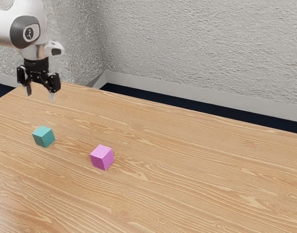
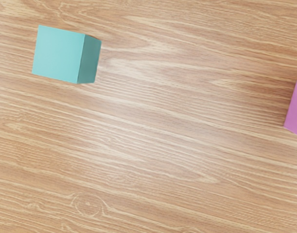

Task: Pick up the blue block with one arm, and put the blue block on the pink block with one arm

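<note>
Wood-grain table (image 1: 197,170), rough grey-white wall (image 1: 197,43) behind, dark floor strip (image 1: 187,102) between them. Gripper (image 1: 40,93) up at the exterior view's far upper left, hanging above the table, fingers spread apart, nothing between them. Blue block (image 1: 43,136), teal in shade, sits flat on the table, roughly at 6 o'clock from the gripper, untouched. Pink block (image 1: 102,157) also on the table, at about 4 o'clock from the blue block, near it but not touching. Wrist view: blue block (image 2: 65,54) and an edge of the pink block (image 2: 296,114), well apart, bare wood between.
</note>
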Available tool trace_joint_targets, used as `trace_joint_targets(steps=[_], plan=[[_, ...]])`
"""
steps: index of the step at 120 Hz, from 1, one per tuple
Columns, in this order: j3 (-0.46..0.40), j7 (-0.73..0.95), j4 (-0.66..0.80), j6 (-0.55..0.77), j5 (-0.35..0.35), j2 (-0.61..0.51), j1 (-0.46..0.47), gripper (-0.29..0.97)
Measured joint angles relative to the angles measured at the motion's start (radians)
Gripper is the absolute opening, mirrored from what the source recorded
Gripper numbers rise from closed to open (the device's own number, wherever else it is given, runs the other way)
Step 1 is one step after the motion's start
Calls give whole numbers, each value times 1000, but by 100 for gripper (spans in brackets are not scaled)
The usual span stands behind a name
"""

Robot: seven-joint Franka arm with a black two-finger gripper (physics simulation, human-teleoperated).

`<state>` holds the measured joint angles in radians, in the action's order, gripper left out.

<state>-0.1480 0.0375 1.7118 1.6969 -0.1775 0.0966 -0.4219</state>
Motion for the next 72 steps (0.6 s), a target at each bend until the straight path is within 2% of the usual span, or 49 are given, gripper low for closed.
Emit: trace_joint_targets(steps=[28, 46, 72], plan=[[10, 106, 108, 237, 5, 54, -58, 68], [10, 163, 147, 308, -6, 97, -141, 68], [9, 227, 208, 398, -63, 100, -240, 68]])
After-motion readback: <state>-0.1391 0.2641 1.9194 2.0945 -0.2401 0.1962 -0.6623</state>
